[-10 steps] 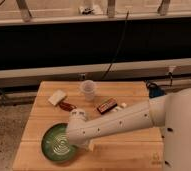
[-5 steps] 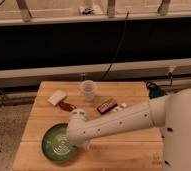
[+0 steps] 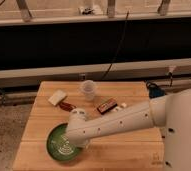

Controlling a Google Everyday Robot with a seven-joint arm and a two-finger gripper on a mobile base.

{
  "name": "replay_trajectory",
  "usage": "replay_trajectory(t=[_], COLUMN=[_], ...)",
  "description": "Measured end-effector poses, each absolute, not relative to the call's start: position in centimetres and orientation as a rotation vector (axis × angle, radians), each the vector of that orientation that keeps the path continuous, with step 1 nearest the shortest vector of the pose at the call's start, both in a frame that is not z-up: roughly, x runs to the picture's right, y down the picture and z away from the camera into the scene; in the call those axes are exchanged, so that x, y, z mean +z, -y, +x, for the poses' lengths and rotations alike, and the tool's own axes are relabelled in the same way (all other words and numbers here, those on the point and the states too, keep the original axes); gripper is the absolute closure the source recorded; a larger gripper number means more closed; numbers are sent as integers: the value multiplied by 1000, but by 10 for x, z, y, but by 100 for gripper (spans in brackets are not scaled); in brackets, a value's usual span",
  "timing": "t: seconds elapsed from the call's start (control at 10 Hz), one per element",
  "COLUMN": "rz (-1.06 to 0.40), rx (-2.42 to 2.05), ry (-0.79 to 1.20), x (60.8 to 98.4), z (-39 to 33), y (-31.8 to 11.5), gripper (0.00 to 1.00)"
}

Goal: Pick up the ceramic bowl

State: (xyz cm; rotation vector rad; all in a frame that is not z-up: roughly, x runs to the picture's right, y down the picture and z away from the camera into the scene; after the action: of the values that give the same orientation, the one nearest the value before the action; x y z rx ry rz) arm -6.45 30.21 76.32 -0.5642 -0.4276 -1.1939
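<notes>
Bowl (image 3: 60, 146) sits flat on the tabletop (image 3: 129, 150) at the front-left corner, not lifted. The arm (image 3: 119, 122) reaches in from the front-right, across to the bowl's right rim. The gripper (image 3: 77, 142) is down at that rim, likely because a wide shallow bowl is best taken by its edge. It is shut, likely clamped on the rim.

The other items lie clear of the reach:
- Cup (image 3: 88, 90) is upright near the back edge.
- Pale block (image 3: 57, 97) is toward the back-left.
- Red item (image 3: 68, 106) is just beside the block.
- Brown bar (image 3: 105, 106) is mid-tabletop.

Versus the earlier frames almost nothing differs. The bowl has shifted slightly to the right and the arm holds the same pose, maybe slightly lower. Looks like it is settling the grasp before the lift.
</notes>
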Motion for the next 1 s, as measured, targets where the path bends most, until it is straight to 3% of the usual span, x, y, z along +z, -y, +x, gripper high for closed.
replay_trajectory(t=[1.0], rz=[-527], rx=[-1215], ry=[408], x=[743], z=[-55], y=[-274], gripper=[100])
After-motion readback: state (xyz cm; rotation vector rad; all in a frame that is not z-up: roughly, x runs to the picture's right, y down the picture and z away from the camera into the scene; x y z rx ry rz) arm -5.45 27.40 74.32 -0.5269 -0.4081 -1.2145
